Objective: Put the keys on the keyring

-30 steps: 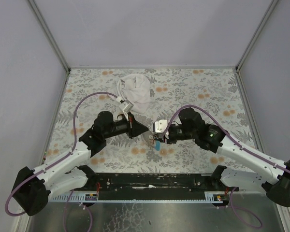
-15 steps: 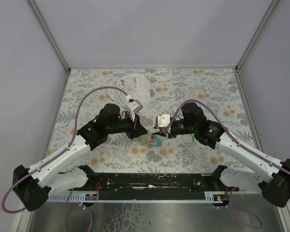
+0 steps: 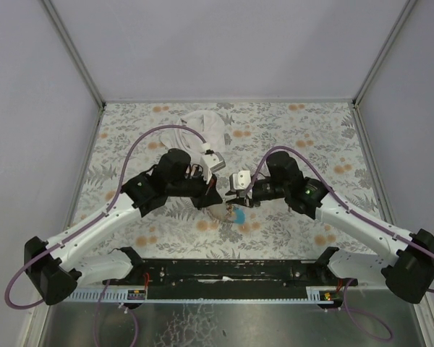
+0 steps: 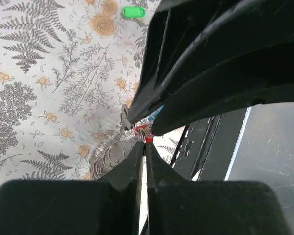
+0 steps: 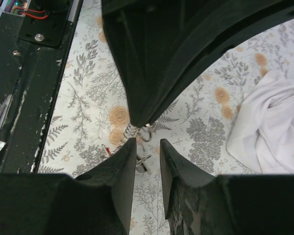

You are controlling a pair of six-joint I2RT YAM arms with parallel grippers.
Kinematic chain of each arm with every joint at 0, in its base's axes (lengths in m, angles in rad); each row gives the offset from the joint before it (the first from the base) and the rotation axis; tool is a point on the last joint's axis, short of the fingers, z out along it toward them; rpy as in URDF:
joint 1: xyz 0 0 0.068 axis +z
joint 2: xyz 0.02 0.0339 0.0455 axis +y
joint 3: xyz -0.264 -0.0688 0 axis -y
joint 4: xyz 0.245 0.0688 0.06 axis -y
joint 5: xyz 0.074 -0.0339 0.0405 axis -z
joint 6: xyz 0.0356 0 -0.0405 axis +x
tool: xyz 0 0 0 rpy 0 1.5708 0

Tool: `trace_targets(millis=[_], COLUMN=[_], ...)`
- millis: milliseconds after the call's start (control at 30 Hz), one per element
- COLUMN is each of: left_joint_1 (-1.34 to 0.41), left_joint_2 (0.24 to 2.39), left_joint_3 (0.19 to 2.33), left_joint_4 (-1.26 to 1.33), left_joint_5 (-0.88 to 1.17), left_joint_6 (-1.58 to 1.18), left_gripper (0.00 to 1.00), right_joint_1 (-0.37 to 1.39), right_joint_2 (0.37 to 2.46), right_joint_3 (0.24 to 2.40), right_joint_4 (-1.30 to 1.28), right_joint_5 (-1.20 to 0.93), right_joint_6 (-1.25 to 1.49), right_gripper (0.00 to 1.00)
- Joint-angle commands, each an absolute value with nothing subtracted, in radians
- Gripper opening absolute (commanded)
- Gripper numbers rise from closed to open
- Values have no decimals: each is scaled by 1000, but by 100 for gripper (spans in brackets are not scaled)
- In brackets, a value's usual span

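1. You had both hands meeting tip to tip well above the flower-patterned worktop [image 3: 311,137], around its middle.
2. Your left hand [image 3: 215,205] was clenched, its 2 fingers [image 4: 130,171] pressed flat together. A sliver of metal showed at their tips, but it was too small to tell whether it was pinched there.
3. Your right hand [image 3: 233,202] had its 2 fingers [image 5: 121,171] part-way apart, with worktop showing through the gap. You could not tell from any view whether they gripped anything.
4. The keyring [image 4: 112,154] hung in the air right under the 2 hands, its wire coils just beside the left hand's tip. Its light-blue piece [image 3: 238,215] showed just on the near side of the right hand.
5. A red key [image 5: 108,150] hung in the air with the keyring.
6. A small metal piece [image 5: 142,165] sat in the gap between the right fingers, too small to name.
7. The green key [image 4: 133,11] lay alone, well apart from the keyring.
8. A white cloth [image 3: 206,130] lay crumpled towards the far side of the worktop, beyond the left hand.
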State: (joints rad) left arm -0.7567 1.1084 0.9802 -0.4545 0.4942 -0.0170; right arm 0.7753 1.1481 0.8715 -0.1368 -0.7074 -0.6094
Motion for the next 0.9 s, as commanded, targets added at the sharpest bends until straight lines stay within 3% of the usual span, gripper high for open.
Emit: trace_targets(millis=[0,433,867], left_joint_1=[-773,-784,-797], left_joint_2=[1116,1131,1147], left_joint_3=[1023,1029,1039], left_joint_4=[-484,-486,-486], left_joint_5=[505,517,535], left_joint_6=[27,43,52], left_gripper=[0,0,0], right_joint_1=[759,759,758], right_joint_2=[1091,1158,1182], right_joint_3=[852,863,858], right_joint_4=[-30,-82,-49], right_joint_5=[-697,-825,-872], right_joint_6=[-581,-619,-603], right_gripper=[33,34,23])
